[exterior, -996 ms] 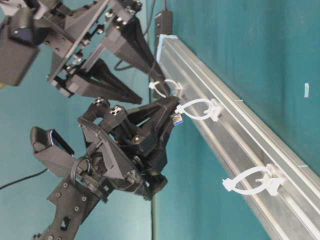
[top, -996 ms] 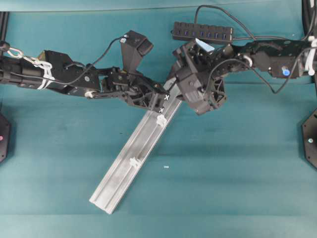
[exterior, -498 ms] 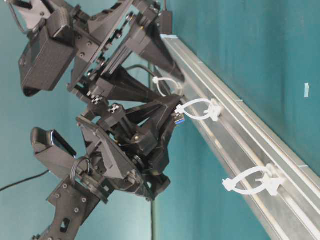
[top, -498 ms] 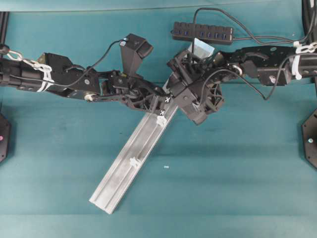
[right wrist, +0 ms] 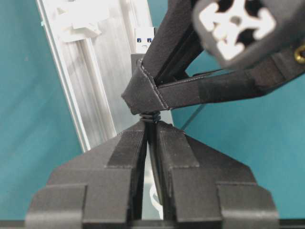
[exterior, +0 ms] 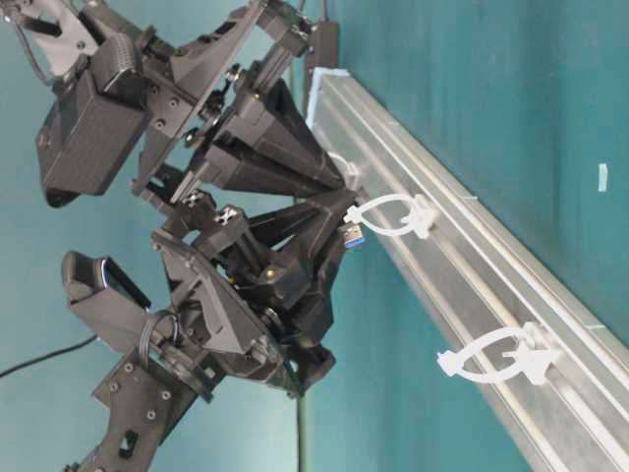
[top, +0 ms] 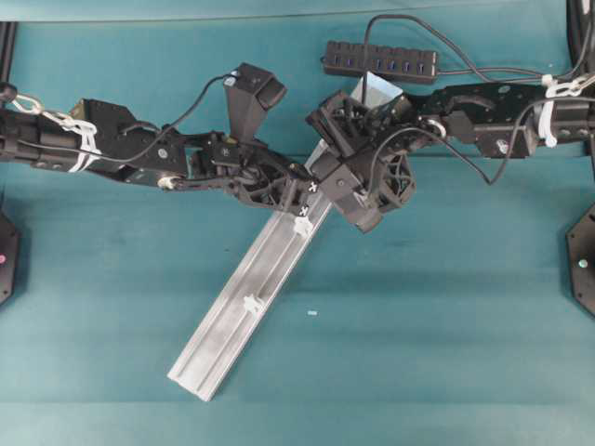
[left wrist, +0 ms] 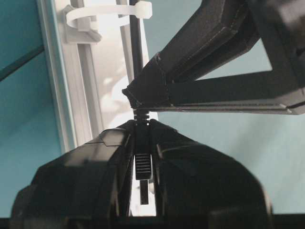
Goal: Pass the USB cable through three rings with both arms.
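We find the USB cable [left wrist: 138,67] held above the upper end of the silver rail [top: 232,325], its plug [exterior: 351,234] with the silvery tip sitting just beside the mouth of the second ring [exterior: 388,216]. We judge the cord light, thin and limp, so it will sag and wander wherever it is unsupported; the plug and its ribbed strain relief are the only stiff parts and the sound places to take hold. The left gripper [left wrist: 143,125] is clamped narrow on the plug body, and the right gripper [right wrist: 151,119] has its jaws drawn together on the cord at the ribbed collar directly behind, so the two sets of fingertips meet almost nose to nose. In the left wrist view the cord runs back through the first ring [left wrist: 102,16], which we take as already threaded. The third ring [exterior: 496,359] stands well apart further down the rail, untouched. The rings look thin and springy and could be bent or knocked by a fingertip. The main obstruction is the crowding of both grippers at one spot over the rail. A black multi-port hub [top: 379,60] lies at the far side of the teal table [top: 446,325], with the right arm's wires looping near it.
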{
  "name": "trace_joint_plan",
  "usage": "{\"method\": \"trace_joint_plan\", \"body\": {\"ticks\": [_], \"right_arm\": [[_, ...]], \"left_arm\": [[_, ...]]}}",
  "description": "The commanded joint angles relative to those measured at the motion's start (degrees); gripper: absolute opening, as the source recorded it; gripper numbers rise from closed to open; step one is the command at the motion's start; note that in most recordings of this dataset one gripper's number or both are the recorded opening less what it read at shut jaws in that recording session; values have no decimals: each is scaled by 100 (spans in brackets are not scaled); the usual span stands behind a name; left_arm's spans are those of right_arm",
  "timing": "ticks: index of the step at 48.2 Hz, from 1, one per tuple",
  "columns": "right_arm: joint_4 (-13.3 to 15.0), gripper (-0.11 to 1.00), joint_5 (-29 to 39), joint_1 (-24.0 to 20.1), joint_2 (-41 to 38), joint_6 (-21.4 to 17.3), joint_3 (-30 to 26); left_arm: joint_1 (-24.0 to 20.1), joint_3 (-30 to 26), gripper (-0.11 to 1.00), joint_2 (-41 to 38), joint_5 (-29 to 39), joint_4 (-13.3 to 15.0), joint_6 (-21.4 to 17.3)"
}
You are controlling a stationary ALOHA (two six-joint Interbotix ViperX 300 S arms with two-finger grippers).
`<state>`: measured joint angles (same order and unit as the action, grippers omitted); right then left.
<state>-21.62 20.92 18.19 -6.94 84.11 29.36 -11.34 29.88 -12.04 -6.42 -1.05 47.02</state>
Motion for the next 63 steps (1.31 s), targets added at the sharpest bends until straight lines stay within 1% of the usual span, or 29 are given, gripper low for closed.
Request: {"method": "trace_joint_plan", "body": {"ticks": [1, 6, 13, 16, 19, 22, 28, 30, 32, 37, 46, 51, 57, 61, 63], "right_arm": [[-9, 9, -26, -18, -26, -79, -123], [70, 9, -26, -9, -44, -79, -158], [316, 9, 26, -18, -132, -79, -193], [387, 9, 114, -9, -149, -79, -220], [404, 9, 158, -18, -158, -79, -220], [413, 9, 149, -18, -167, -79, -220], [413, 9, 158, 9, -202, -79, -220], [413, 9, 158, 18, -211, -79, -220], [413, 9, 158, 18, -220, -79, -220], [413, 9, 158, 9, -220, -79, -220], [413, 9, 193, -9, -220, -79, -229], [413, 9, 299, -18, -193, -70, -229], [413, 9, 439, -26, -114, -70, -220], [413, 9, 475, -18, -44, -70, -211], [413, 9, 483, -18, -18, -70, -202]], "left_arm": [[44, -44, 9, 334, -88, -18, -35], [53, -18, 9, 360, -211, -26, -114], [53, 158, 9, 457, -334, -26, -334], [53, 237, 14, 501, -343, -26, -387], [53, 299, 24, 562, -352, -26, -404], [62, 369, 40, 659, -360, -26, -439], [79, 606, 76, 1046, -369, -26, -431], [88, 694, 86, 1178, -369, -26, -448], [79, 773, 92, 1318, -369, -26, -466], [88, 1028, 91, 1740, -369, -26, -545], [141, 1485, 90, 2575, -308, -26, -879], [281, 1714, 90, 2997, -88, -26, -1310], [492, 1872, 90, 3270, 299, -26, -1995], [589, 1907, 90, 3366, 475, -26, -2276], [606, 1916, 90, 3393, 536, -26, -2355]]}}
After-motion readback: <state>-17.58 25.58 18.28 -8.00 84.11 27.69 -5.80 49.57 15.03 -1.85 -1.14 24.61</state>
